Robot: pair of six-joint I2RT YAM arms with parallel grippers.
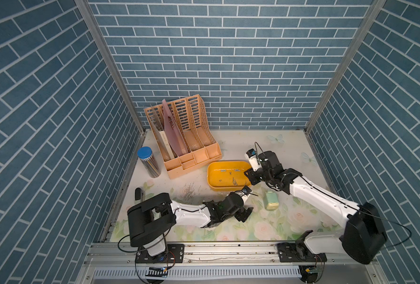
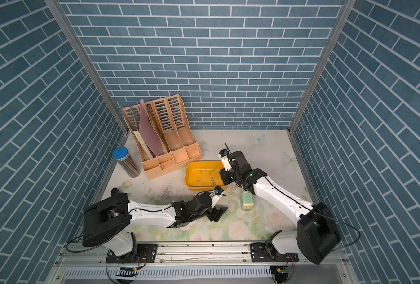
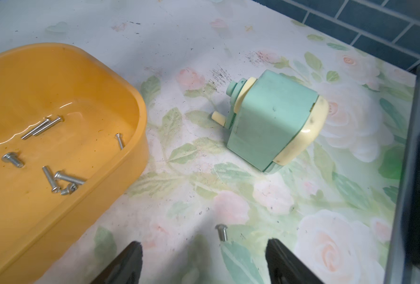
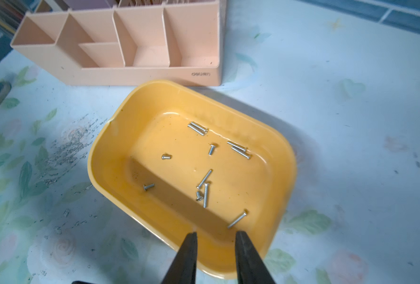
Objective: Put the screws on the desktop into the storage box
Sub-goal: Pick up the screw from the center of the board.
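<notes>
Your left gripper (image 3: pixel 202 246) jaws stand wide and empty, near a screw (image 3: pixel 221 232) on the flowered counter (image 3: pixel 179 37); right gripper (image 4: pixel 215 233) jaws slightly open, empty, over the box (image 4: pixel 115 152).

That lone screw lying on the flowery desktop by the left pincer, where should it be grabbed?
Take the screw by its short shaft, just under the head, coming straight down from above. It lies flat on the desktop between the open fingers of the left pincer, shaft crosswise to their closing line, so they'd likely meet its sides.
</notes>
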